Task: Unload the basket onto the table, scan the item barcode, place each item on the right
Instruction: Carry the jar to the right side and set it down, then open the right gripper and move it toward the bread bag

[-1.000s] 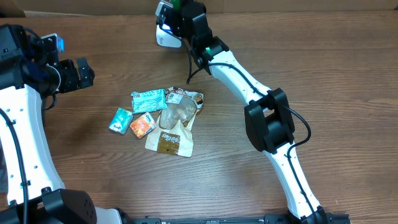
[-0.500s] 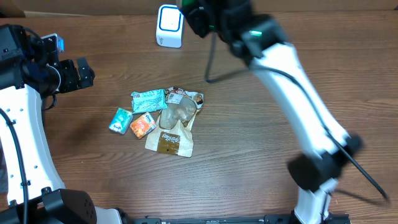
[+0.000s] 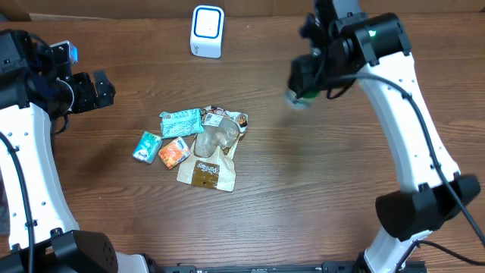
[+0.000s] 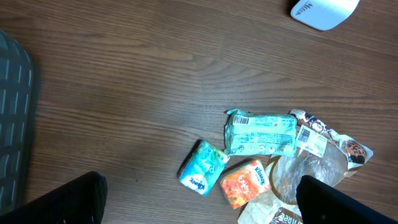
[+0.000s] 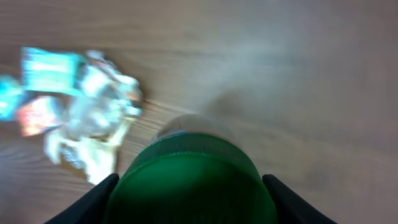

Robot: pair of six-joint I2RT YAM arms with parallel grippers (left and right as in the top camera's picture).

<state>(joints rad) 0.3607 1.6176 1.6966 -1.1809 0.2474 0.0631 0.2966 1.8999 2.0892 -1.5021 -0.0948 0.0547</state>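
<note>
My right gripper point(image 3: 305, 85) is shut on the item, a round container with a green lid point(image 5: 193, 183), blurred in the overhead view point(image 3: 298, 99). Black fingers point(image 5: 87, 205) press the lid's two sides. The container hangs over bare table, right of the pile and well away from the white barcode scanner point(image 3: 206, 31) at the back edge. My left gripper point(image 3: 97, 89) stands wide open at the far left with nothing between its fingers point(image 4: 62, 202). No barcode shows on the container.
A pile lies mid-table: a teal packet point(image 3: 180, 121), a blue tissue pack point(image 3: 146, 146), an orange tissue pack point(image 3: 174, 152), a clear wrapper point(image 3: 218, 136) and a brown bag point(image 3: 206, 171). The scanner's corner point(image 4: 323, 9) shows in the left wrist view.
My right arm has swung from beside the scanner out to the right and toward me, carrying the green-lidded container with it. The left arm and the pile have not moved.
</note>
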